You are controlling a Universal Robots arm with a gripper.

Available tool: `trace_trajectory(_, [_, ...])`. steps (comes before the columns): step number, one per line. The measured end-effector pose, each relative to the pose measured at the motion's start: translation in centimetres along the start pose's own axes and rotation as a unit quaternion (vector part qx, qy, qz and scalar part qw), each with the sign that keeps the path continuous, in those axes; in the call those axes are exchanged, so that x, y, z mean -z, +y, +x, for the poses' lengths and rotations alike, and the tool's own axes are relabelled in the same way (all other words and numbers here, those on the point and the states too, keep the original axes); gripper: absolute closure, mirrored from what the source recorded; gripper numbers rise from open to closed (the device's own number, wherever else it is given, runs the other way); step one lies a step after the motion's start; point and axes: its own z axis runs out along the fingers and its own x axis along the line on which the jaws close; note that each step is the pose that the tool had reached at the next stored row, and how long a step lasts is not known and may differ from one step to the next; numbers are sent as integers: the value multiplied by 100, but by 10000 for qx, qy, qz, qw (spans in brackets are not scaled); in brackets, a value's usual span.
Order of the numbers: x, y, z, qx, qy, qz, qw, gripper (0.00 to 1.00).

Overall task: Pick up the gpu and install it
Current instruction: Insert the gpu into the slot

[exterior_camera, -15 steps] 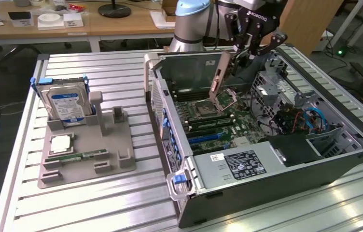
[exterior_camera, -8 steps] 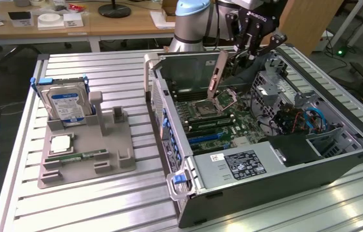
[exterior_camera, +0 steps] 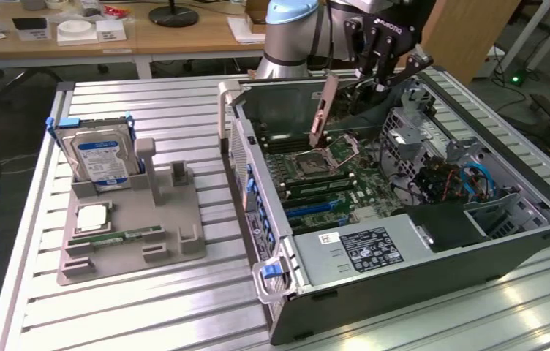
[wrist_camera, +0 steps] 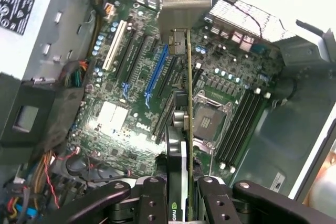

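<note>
Exterior view: gripper (exterior_camera: 368, 73) clamped on gpu (exterior_camera: 324, 110), hanging near socket (exterior_camera: 314, 159); slots (exterior_camera: 312, 210) at its 6 o'clock. Lowering here risks clipping socket.

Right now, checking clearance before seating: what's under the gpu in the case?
The motherboard: blue expansion slot, CPU socket, memory slots. The gpu itself hides the strip directly beneath its edge.

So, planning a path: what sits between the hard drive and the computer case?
In the exterior view: the grey holder's upright posts, then bare table slats.
</note>
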Motion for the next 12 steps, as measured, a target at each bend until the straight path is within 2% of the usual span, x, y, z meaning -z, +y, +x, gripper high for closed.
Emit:
trace_trajectory(3, [-8,1,0,-274,13,10,9996,73])
trace_trajectory(6, [-17,1,1,-543,25,20,9985,73])
trace_trajectory(8, [-22,1,1,-723,34,27,9974,73])
trace_trajectory(12, [-36,2,1,-1088,51,41,9940,73])
